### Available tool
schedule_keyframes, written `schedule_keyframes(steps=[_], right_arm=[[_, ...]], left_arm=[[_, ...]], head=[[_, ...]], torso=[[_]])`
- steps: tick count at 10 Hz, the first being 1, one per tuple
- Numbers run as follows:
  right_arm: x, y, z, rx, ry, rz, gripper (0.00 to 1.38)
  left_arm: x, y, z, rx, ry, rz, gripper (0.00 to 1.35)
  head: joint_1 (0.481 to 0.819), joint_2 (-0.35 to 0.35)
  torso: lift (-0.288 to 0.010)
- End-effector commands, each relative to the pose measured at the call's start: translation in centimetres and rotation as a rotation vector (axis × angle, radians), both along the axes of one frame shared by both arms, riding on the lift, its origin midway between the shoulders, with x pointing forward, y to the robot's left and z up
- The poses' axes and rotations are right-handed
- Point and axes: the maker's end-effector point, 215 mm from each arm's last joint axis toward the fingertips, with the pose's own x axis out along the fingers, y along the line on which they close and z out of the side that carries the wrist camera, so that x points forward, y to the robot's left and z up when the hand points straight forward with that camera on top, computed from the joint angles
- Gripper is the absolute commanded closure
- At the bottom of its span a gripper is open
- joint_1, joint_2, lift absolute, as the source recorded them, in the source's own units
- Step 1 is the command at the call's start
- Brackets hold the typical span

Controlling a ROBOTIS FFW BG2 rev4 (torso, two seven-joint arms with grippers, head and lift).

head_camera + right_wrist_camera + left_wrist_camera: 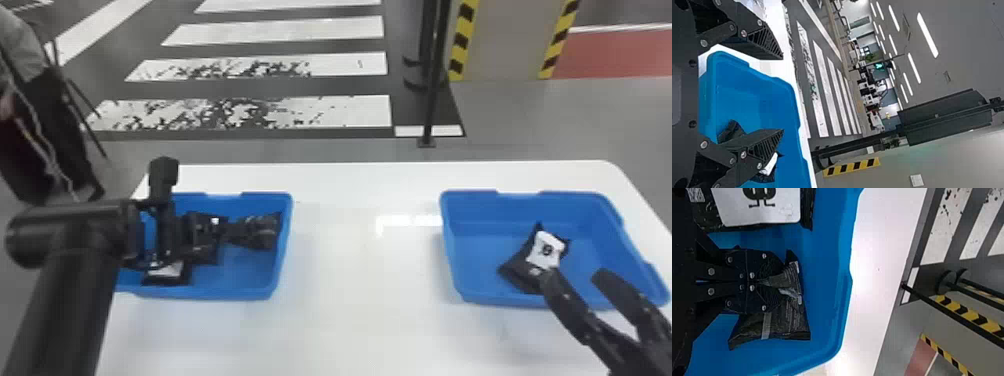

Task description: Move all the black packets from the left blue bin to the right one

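In the left blue bin (215,294), my left gripper (252,231) is shut on a black packet (270,231) near the bin's right wall. The left wrist view has the same gripper (768,282) pinching the crumpled middle of that packet (789,321). Another black packet with a white label (167,272) lies at the bin's front left, partly hidden by the arm. The right blue bin (595,200) holds a black packet with a white label (547,250). My right gripper (575,280) is open over this bin's front right part; its fingers (756,147) stand wide apart in the right wrist view.
Both bins stand on a white table (360,260), with a wide stretch of tabletop between them. Beyond the table's far edge a black post (431,110) rises from the floor, near a pillar with yellow and black stripes (462,40).
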Motion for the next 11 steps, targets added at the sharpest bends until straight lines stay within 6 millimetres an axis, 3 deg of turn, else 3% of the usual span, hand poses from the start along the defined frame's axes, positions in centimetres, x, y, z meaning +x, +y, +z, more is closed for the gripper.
schedule_keyframes(steps=[1, 2, 5, 7, 9, 11], right_arm=[[0.0, 0.1, 0.4, 0.002, -0.007, 0.0, 0.41], [0.0, 0.1, 0.5, 0.008, -0.009, 0.001, 0.41], [0.2, 1.9, 1.6, 0.025, -0.027, 0.039, 0.41], [0.5, 5.7, 2.4, 0.097, -0.036, 0.103, 0.41], [1.0, 8.4, 2.8, 0.141, -0.043, 0.158, 0.41], [1.4, 10.6, 3.6, 0.18, -0.055, 0.213, 0.41]], left_arm=[[-1.5, -1.9, 2.7, -0.053, -0.078, -0.04, 1.2], [-3.1, -4.6, 4.8, -0.105, -0.133, -0.089, 1.2], [-7.6, -8.8, 10.3, -0.173, -0.267, -0.155, 1.2], [-8.2, -13.0, 13.5, -0.231, -0.345, -0.226, 1.2], [-8.9, -18.3, 15.0, -0.314, -0.353, -0.318, 1.2], [-8.9, -21.3, 16.4, -0.343, -0.369, -0.377, 1.2]], head=[[0.695, 0.095], [0.695, 0.082], [0.695, 0.03], [0.695, 0.014], [0.695, 0.003], [0.695, -0.021]], torso=[[-0.139], [-0.139], [-0.139], [-0.139], [-0.139], [-0.139]])
